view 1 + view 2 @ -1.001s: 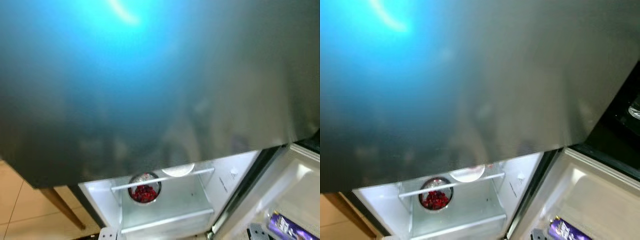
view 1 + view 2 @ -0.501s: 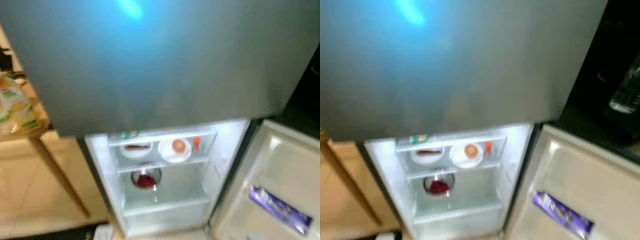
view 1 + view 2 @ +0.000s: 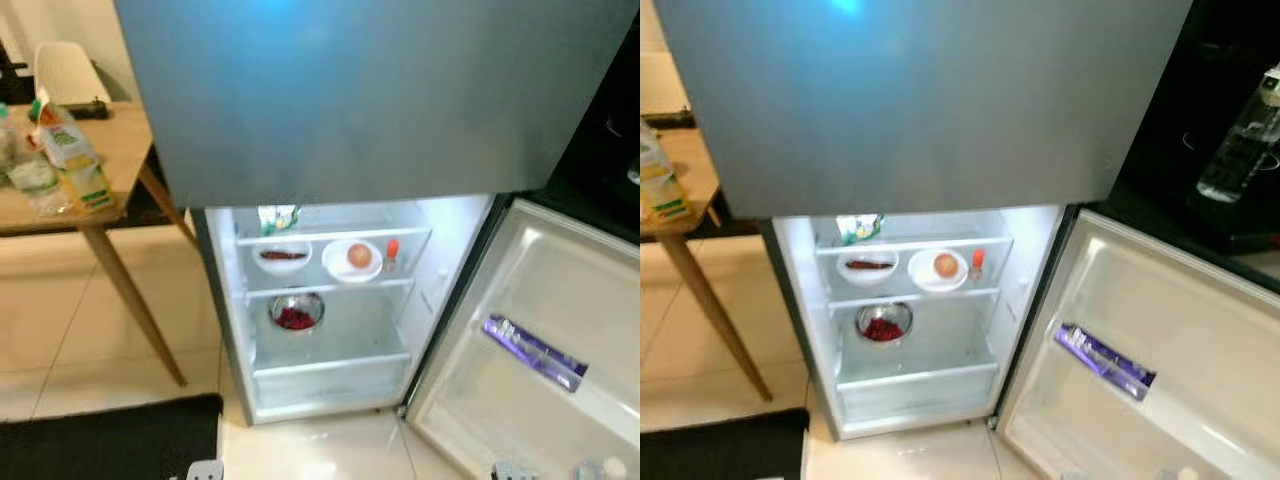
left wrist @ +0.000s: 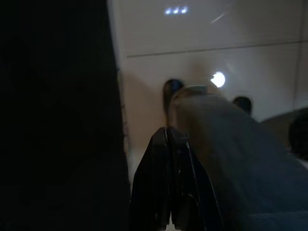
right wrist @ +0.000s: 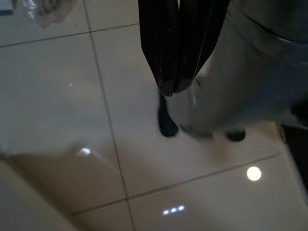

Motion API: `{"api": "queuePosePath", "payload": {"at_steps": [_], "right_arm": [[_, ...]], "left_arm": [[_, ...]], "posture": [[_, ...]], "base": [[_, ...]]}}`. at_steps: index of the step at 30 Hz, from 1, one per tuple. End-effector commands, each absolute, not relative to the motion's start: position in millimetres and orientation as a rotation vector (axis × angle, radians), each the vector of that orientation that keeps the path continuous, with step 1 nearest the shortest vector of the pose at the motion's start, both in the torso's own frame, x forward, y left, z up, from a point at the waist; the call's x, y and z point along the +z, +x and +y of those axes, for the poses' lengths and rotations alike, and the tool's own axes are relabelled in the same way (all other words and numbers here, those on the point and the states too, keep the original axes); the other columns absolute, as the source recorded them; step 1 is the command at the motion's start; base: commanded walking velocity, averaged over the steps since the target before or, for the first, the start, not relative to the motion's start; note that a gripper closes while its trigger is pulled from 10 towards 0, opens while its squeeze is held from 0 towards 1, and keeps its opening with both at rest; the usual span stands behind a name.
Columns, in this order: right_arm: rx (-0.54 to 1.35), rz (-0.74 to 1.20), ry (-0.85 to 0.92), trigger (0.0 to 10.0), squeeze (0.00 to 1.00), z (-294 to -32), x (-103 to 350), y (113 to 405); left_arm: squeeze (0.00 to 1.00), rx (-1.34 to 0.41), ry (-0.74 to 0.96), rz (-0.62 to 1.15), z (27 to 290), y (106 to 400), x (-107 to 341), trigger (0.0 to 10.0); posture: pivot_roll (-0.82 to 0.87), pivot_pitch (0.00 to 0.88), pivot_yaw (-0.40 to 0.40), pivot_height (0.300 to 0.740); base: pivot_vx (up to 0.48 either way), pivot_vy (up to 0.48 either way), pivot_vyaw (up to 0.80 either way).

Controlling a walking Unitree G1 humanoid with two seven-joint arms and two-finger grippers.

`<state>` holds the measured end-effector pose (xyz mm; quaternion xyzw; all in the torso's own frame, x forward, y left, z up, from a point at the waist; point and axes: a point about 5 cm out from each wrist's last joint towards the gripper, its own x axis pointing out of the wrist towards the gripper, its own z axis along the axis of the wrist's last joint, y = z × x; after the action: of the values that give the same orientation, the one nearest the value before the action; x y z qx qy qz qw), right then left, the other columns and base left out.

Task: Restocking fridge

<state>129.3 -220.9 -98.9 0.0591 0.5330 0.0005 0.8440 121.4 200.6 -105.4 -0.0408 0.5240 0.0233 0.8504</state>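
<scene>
Both grippers hang idle over the tiled floor: from my left wrist view the left gripper [image 4: 169,144] has its black fingers pressed together, and my right wrist view shows the right gripper [image 5: 174,82] closed and empty too. Through the head cameras I see the fridge [image 3: 330,300] ahead, lower door [image 3: 1140,340] swung wide, a bowl of red berries [image 3: 296,312] on its lowest shelf, a purple packet [image 3: 533,352] in the door rack, and a wooden table [image 3: 110,150] to its left.
</scene>
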Motion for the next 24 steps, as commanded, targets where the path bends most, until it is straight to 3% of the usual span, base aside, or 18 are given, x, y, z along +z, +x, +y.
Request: {"api": "queuePosePath", "payload": {"at_steps": [1,7,13,20,24], "right_arm": [[-0.009,1.142,0.119,10.0,0.00,-223.9,-100.2,123.5],[0.003,1.154,0.086,10.0,0.00,-225.6,-100.4,122.0],[0.008,1.163,0.082,10.0,0.00,-225.8,-100.7,121.0],[0.007,1.163,0.081,10.0,0.00,-225.6,-100.9,120.8],[-0.006,1.157,0.101,10.0,0.00,-225.6,-100.8,121.0]], "left_arm": [[0.00,0.049,-0.073,1.142,202.3,112.0,-108.2,10.0],[0.00,0.051,-0.074,1.147,202.7,110.5,-108.6,10.0],[0.00,0.053,-0.078,1.149,202.5,109.6,-108.9,10.0],[0.00,0.041,-0.055,1.139,202.7,110.6,-108.4,10.0],[0.00,0.034,-0.050,1.140,202.4,111.0,-108.3,10.0]], "posture": [[-0.09,0.000,-0.017,0.740],[-0.10,0.000,-0.016,0.740],[-0.10,0.000,-0.016,0.740],[-0.10,0.000,-0.017,0.740],[-0.10,0.000,-0.016,0.740]], "base": [[-0.390,0.000,0.00],[-0.386,0.000,0.00],[-0.373,0.000,-0.77],[0.000,0.000,-0.77],[0.000,0.000,-0.10]]}}
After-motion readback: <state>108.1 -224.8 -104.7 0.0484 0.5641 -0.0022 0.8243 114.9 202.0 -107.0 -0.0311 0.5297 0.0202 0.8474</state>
